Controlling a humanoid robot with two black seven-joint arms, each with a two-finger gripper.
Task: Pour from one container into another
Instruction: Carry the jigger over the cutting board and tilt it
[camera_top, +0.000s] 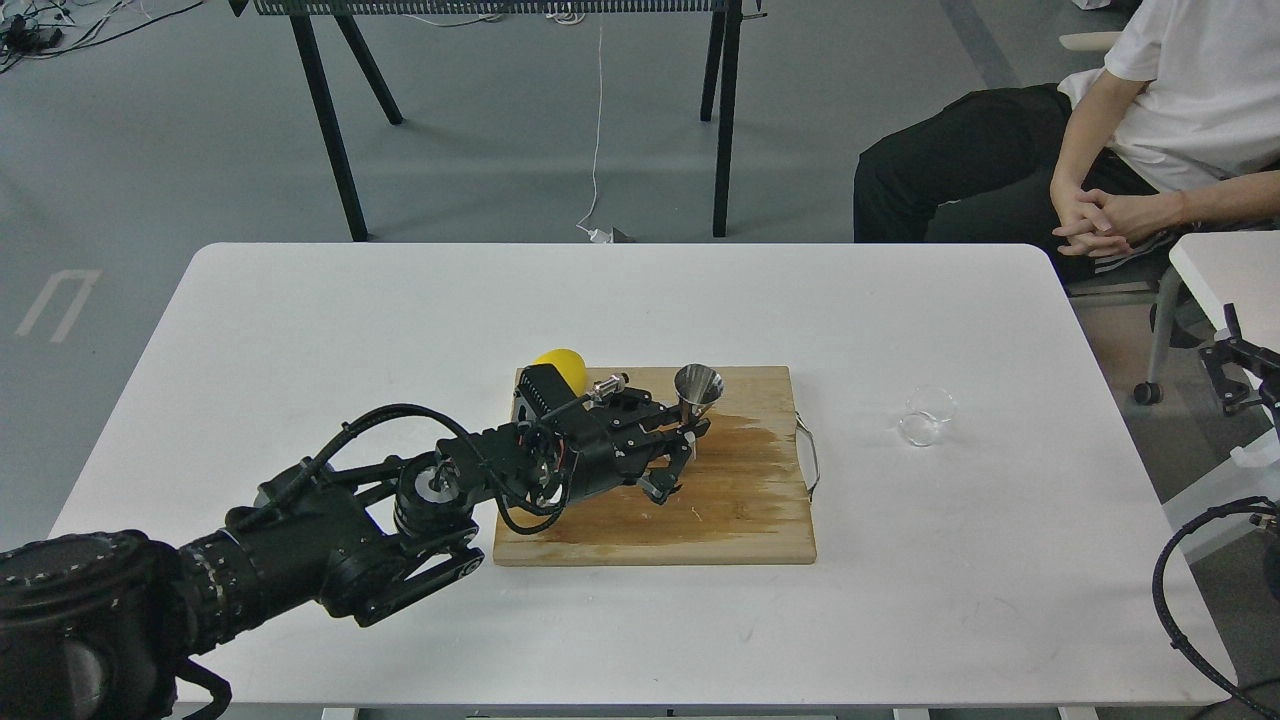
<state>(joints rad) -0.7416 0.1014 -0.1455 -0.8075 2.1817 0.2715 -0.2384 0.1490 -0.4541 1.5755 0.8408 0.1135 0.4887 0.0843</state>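
The shiny steel jigger (697, 388) stands upright over the wooden cutting board (740, 500), held at its waist by my left gripper (688, 440), which is shut on it. The arm reaches in from the lower left across the board. Off the board, on the white table to the right, the small clear glass cup (925, 415) stands alone. My right gripper (1240, 365) sits at the far right edge, off the table; its fingers are too small and dark to read.
A yellow lemon (560, 366) lies at the board's far left corner, partly hidden behind my left arm. The board has a metal handle (808, 455) on its right side. A seated person (1120, 130) is at the back right.
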